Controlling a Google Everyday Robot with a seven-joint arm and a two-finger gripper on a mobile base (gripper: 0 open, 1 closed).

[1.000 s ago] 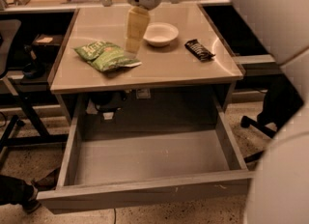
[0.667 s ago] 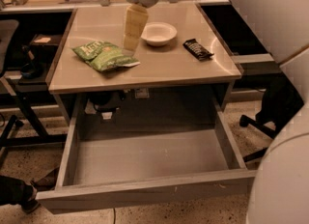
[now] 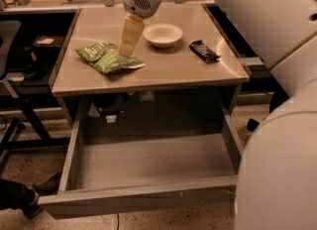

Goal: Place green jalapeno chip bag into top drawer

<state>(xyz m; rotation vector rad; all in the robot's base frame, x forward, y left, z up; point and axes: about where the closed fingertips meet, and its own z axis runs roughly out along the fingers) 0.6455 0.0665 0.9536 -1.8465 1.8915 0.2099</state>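
The gripper point(image 3: 124, 54) hangs from the white wrist at the back of the tabletop point(image 3: 173, 70) and reaches down, tilted slightly to the left. Its pale tip is over the right-hand part of the green jalapeno chip bag point(image 3: 99, 55). Seen from this side it reads as one pale block, so it cannot be told whether it is spread, closed, or clamped on the bag.

The bag lies flat on the left half of the tabletop. Its white lettering faces up and its pale edge points to the right, just past the gripper. A small white bowl point(image 3: 162, 34) sits right of the gripper and a little further back, apart from the bag. A black snack wrapper point(image 3: 204, 50) lies right of the bowl, near the tabletop's right edge.

Below the tabletop the top drawer point(image 3: 138, 200) stands pulled well out toward the camera. Its grey floor is bare and its flat front panel is nearest the viewer. The bag is on the tabletop, not in the drawer.

The robot's bulky white arm point(image 3: 267, 16) and body fill the right side of the view and cover the drawer's right front corner.
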